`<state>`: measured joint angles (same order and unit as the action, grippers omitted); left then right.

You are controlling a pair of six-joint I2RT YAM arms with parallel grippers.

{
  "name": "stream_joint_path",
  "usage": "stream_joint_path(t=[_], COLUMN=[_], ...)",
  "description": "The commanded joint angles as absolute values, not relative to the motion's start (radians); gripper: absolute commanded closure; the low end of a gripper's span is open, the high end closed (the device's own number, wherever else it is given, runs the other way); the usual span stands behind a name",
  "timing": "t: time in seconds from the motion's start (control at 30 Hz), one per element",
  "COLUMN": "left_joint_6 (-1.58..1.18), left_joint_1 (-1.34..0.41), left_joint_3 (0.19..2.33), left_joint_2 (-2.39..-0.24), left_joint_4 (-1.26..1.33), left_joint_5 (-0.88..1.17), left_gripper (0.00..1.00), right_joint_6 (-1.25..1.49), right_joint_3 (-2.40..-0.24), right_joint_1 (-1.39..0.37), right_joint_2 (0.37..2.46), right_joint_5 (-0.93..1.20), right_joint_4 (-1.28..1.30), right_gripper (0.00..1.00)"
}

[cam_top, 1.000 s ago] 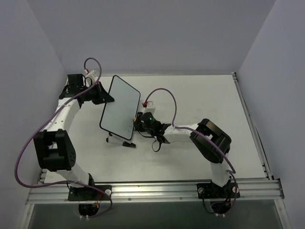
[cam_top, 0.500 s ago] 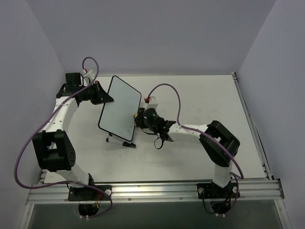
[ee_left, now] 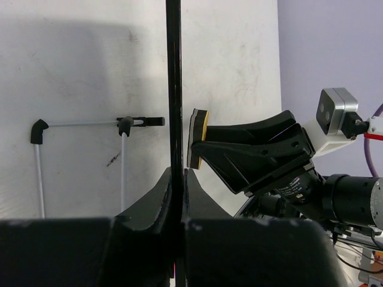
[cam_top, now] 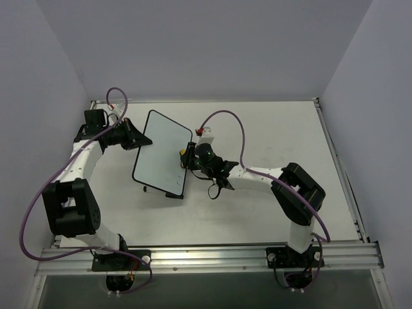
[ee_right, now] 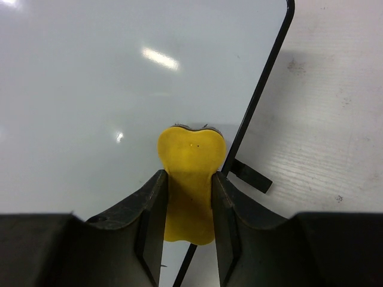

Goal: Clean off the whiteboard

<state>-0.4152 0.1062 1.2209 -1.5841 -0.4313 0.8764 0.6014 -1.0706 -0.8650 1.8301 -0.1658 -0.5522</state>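
Note:
The whiteboard [cam_top: 159,152] is held tilted above the table, its face almost blank. My left gripper [cam_top: 138,139] is shut on the board's left edge; in the left wrist view the board [ee_left: 173,89] shows edge-on as a thin black line between the closed fingers [ee_left: 178,179]. My right gripper [cam_top: 188,158] is shut on the small yellow eraser [cam_top: 183,153]. In the right wrist view the eraser [ee_right: 190,161] presses the white board face [ee_right: 119,84] close to its black frame edge, held by the right gripper [ee_right: 188,185]. The eraser [ee_left: 198,136] also shows beside the board in the left wrist view.
A white wire stand with black feet [ee_left: 122,124] lies on the table under the board; its black ends peek out below the board [cam_top: 172,194]. Purple walls close the table at the back and sides. A metal rail [cam_top: 212,256] runs along the near edge.
The left arm has swung the board slightly left and lower, covering more of the wire stand. The right gripper with the eraser has moved up along the board's right side.

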Motion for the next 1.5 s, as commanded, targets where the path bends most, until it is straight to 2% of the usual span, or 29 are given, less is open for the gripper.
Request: stream_joint_path(t=[0.0,0.4,0.7,1.47], left_joint_6=[-0.502,-0.607,-0.655,-0.649], left_joint_1=[0.13,0.153,0.169,0.175], left_joint_3=[1.223,1.169,1.175,1.154], left_joint_2=[-1.522,-1.5,-1.494,-1.459], left_joint_4=[-0.27,-0.111,-0.063,-0.089], left_joint_5=[1.002,1.012,1.014,1.06], left_gripper=[0.98,0.98,0.98,0.98], right_joint_6=[0.606,0.621,0.678,0.586], right_joint_3=[-1.062,-1.075,-0.954,-1.184], right_joint_1=[-0.88,-1.045,-1.117,-0.893], right_joint_2=[1.818,1.873,1.81,1.905], right_joint_5=[-0.167,-0.293,-0.376,-0.354], right_joint_4=[-0.637,-0.6,-0.617,-0.532], right_gripper=[1.0,1.0,1.0,1.0])
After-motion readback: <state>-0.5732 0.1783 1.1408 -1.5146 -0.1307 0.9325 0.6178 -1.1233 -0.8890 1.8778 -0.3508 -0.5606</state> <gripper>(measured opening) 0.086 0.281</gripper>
